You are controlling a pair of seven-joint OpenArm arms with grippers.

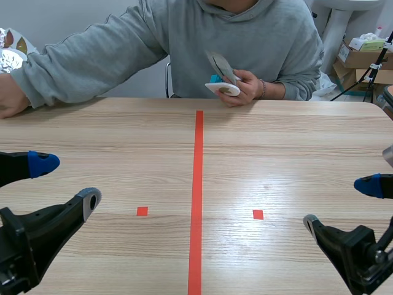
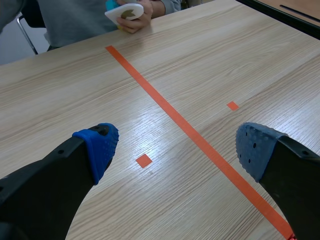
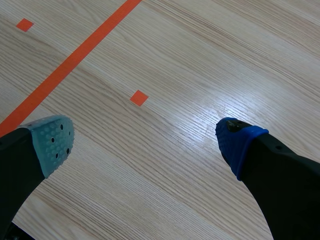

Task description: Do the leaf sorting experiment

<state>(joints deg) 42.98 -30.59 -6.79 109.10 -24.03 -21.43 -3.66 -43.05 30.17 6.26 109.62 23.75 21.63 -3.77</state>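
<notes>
Right jaws spread wide, left part open, nothing in them, low at my edge of bench (image 1: 288,160). Leaf cards (image 1: 222,87) in person's hand (image 1: 245,85) at far edge, none down on wood yet. My worry: reach in too early, clip that hand. Cards also look thin and flat, so pads (image 2: 100,145) might just skid one over tape line (image 1: 198,184) instead of lifting it.
</notes>
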